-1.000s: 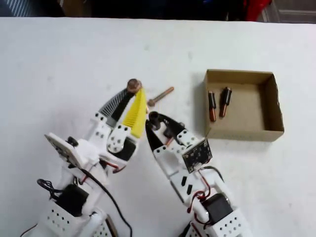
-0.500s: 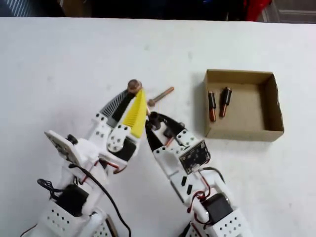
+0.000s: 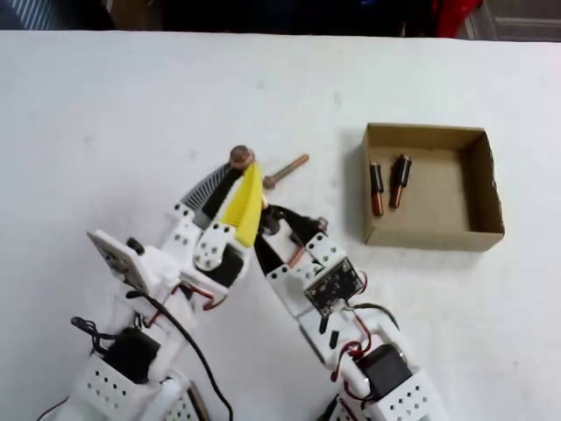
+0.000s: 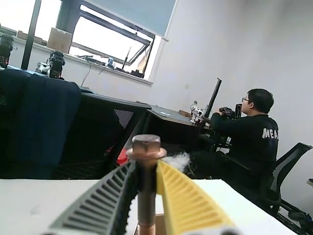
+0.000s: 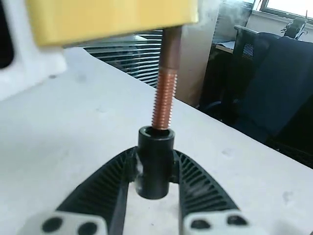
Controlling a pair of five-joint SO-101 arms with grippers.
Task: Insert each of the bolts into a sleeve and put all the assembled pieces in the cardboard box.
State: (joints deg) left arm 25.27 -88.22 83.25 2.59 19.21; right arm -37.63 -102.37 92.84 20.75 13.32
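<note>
My left gripper (image 3: 238, 172), with one grey and one yellow finger, is shut on a copper bolt (image 4: 145, 181) held upright, head up. My right gripper (image 5: 155, 169) is shut on a black sleeve (image 5: 155, 161), also upright, right under the bolt. The bolt's threaded tip (image 5: 162, 110) enters the sleeve's open top. In the high view the two grippers meet near the table's middle, the sleeve (image 3: 271, 216) just right of the yellow finger. Another loose bolt (image 3: 286, 170) lies on the table beyond them. The cardboard box (image 3: 478, 197) at right holds two assembled pieces (image 3: 387, 186).
The white table (image 3: 131, 114) stretches open to the left and far side. Both arms' bases crowd the near edge. The box stands about a hand's width right of the grippers.
The right gripper with the sleeve has shifted slightly left toward the left gripper's bolt. The left gripper moved a touch right. The box and loose bolt stayed put.
</note>
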